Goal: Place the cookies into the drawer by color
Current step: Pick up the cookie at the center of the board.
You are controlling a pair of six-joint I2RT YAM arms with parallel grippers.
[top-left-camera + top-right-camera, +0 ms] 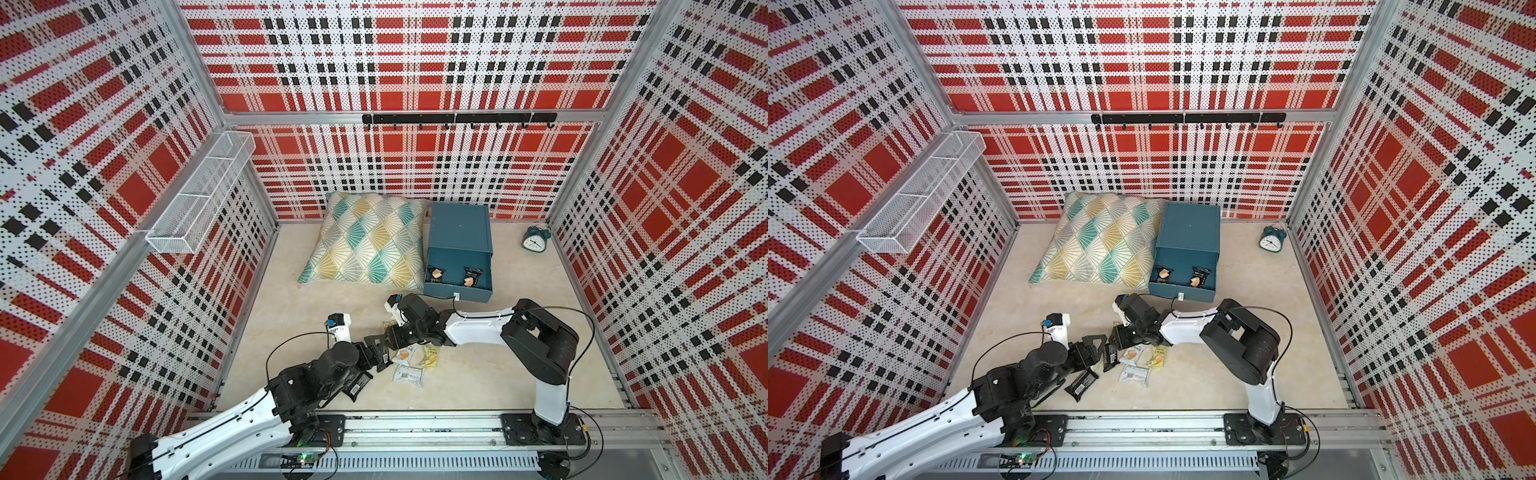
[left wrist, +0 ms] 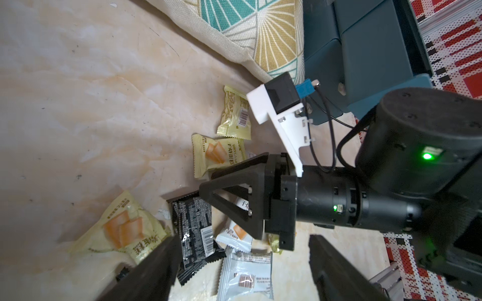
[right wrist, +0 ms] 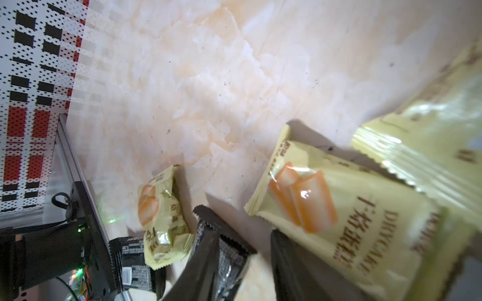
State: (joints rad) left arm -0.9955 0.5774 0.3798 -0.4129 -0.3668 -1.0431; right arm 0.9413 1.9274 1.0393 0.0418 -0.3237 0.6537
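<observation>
My left tool (image 2: 243,238) is spread wide, holding nothing. Beside it a black packet (image 1: 357,384) lies flat on the surface (image 1: 478,374), long axis slanting near-left to far-right. The other cookies (image 1: 409,376) pile mid-surface: black, white and yellow pillow wrappers, orange biscuit pic, "DRYCAKE" plus Chinese print, barcodes. My right tool (image 3: 238,226) has its jaws apart, a black wrapper (image 3: 229,255) against one finger. Two more black ones (image 1: 473,277) sit in the open drawer (image 1: 459,232), back right.

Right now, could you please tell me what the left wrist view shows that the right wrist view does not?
Left wrist only: the patterned cushion, the teal drawer chest and white cookie packets. Right wrist only: the left arm's dark base with a green light. Both: yellow cookie packets and a black packet on the marbled tabletop.
</observation>
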